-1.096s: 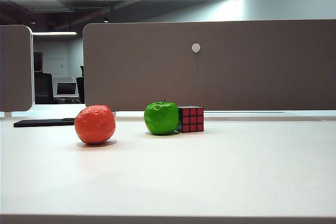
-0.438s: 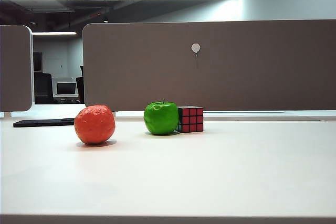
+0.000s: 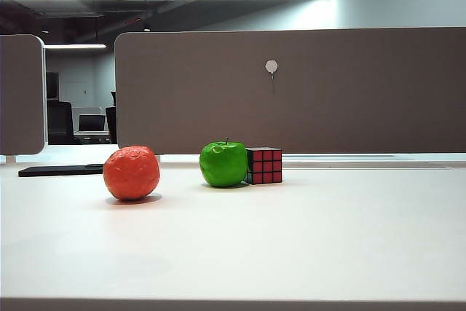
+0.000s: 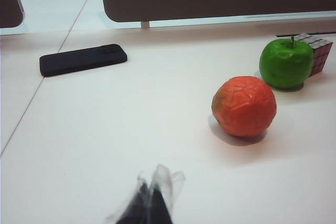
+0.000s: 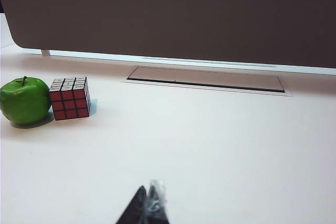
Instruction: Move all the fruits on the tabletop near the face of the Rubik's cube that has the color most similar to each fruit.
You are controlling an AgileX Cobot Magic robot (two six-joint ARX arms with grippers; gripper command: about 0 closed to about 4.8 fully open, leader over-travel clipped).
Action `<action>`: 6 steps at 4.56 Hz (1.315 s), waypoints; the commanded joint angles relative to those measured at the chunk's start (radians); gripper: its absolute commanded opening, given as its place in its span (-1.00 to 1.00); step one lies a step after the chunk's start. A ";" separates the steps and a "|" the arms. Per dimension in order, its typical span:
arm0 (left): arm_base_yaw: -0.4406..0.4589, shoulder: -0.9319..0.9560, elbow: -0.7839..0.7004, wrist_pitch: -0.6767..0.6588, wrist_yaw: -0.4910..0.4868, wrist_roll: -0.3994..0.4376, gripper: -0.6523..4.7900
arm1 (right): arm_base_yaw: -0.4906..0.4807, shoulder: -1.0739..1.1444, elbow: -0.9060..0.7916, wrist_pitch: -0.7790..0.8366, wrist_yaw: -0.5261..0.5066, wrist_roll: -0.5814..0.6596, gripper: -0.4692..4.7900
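Note:
An orange-red bumpy fruit (image 3: 131,172) (image 4: 244,106) rests on the white tabletop (image 3: 291,238), left of the other two objects and apart from them. A glossy green apple (image 3: 223,164) (image 4: 286,62) (image 5: 24,100) sits touching the left side of the Rubik's cube (image 3: 264,165) (image 4: 320,51) (image 5: 70,98), whose red face points toward the exterior camera. Neither gripper appears in the exterior view. In its wrist view, my left gripper (image 4: 151,200) is shut and empty, well short of the orange-red fruit. My right gripper (image 5: 148,200) is shut and empty, far back from the cube.
A black phone (image 4: 83,59) (image 3: 58,170) lies flat at the far left of the desk. A brown partition panel (image 3: 291,92) runs along the back edge. A long cable slot (image 5: 207,78) is set into the desk behind the cube.

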 commanded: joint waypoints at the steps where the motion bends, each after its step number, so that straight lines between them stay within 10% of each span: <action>1: 0.000 0.000 0.001 0.025 -0.082 0.033 -0.78 | 0.001 -0.001 -0.005 0.014 0.104 -0.002 -0.83; 6: 0.001 0.000 0.001 0.177 -0.126 -0.038 -0.78 | 0.001 -0.001 -0.005 0.021 0.159 -0.028 -0.82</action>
